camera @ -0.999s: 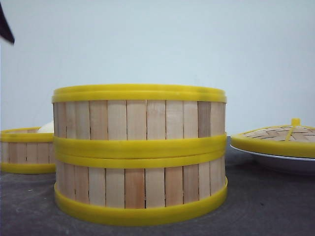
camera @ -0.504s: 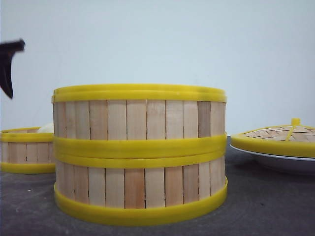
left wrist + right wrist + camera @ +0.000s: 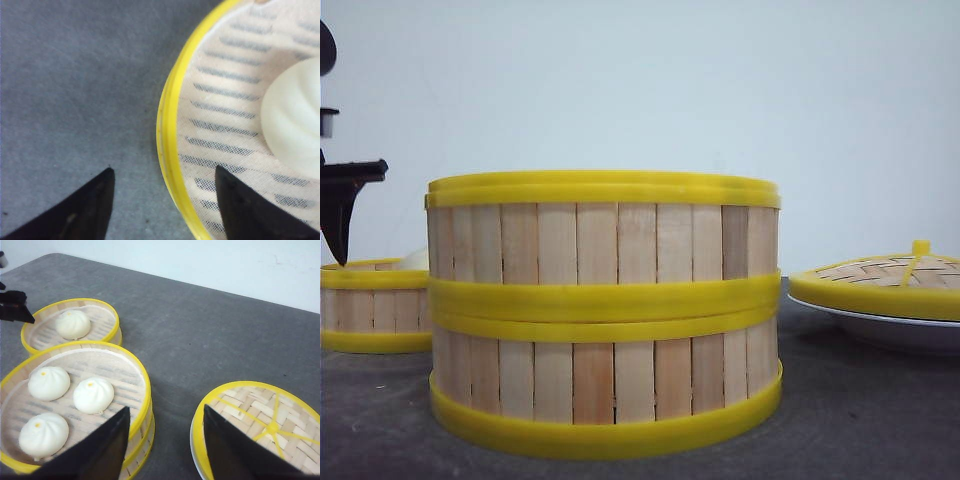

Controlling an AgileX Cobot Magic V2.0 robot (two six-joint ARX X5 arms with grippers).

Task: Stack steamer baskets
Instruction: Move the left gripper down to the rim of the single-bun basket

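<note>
Straddled by the left claw (image 3: 162,200), jaws spread wide and empty, the third basket's rim (image 3: 167,130) awaits gripping, then lifting onto the two-basket stack (image 3: 604,310).

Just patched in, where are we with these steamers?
Two slatted wooden yellow-rimmed steamer baskets are stacked, three white buns showing in the top one. The third basket, holding one bun, sits alone on the grey table. The left tool is open astride its rim; the right tool is open, holding nothing.
</note>
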